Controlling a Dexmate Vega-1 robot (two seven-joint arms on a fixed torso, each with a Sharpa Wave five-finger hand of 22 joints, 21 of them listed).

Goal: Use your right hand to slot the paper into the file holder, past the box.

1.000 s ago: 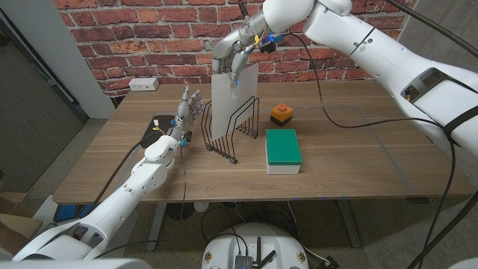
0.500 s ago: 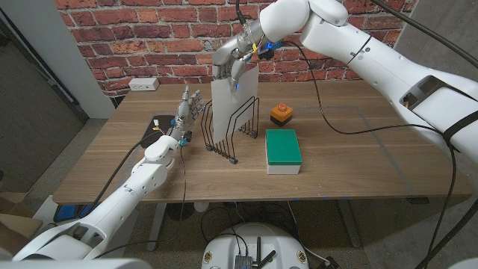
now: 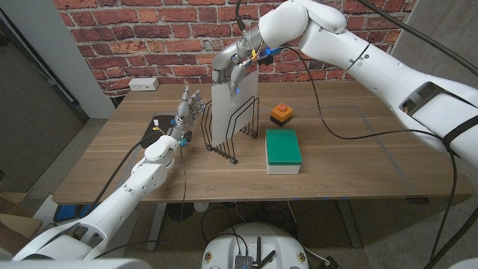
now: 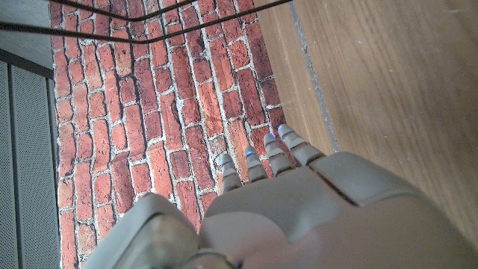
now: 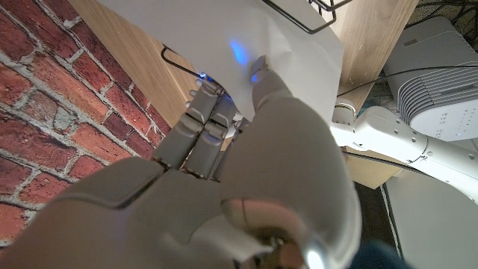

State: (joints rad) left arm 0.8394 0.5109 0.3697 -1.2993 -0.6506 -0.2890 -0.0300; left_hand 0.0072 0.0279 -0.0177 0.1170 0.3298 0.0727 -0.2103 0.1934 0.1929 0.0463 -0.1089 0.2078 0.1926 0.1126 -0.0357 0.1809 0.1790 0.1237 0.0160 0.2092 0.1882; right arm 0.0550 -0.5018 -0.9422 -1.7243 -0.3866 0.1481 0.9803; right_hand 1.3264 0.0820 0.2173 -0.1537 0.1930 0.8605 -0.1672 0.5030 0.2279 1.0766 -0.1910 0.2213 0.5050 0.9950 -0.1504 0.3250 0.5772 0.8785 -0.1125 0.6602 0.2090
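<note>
Right hand (image 3: 233, 61) pinches the paper (image 3: 230, 104) by its top edge; the sheet hangs upright in the file holder (image 3: 233, 133), apparently between wires. Light, floppy, prone to buckling: top-edge grip suits. Box (image 3: 284, 151) lies at the holder's three o'clock.

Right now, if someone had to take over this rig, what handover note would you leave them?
Right hand: pinches the top edge of the white paper sheet, holding it upright.
Left hand: holds nothing, fingers apart, raised beside the black wire file holder.
Paper: lower part already down among the holder's wire dividers; how deep it sits cannot be told.
Green-topped white box: on the wooden table beside the holder, with an orange and black button behind it.
Left: finish lowering, release, withdraw the right hand.
</note>
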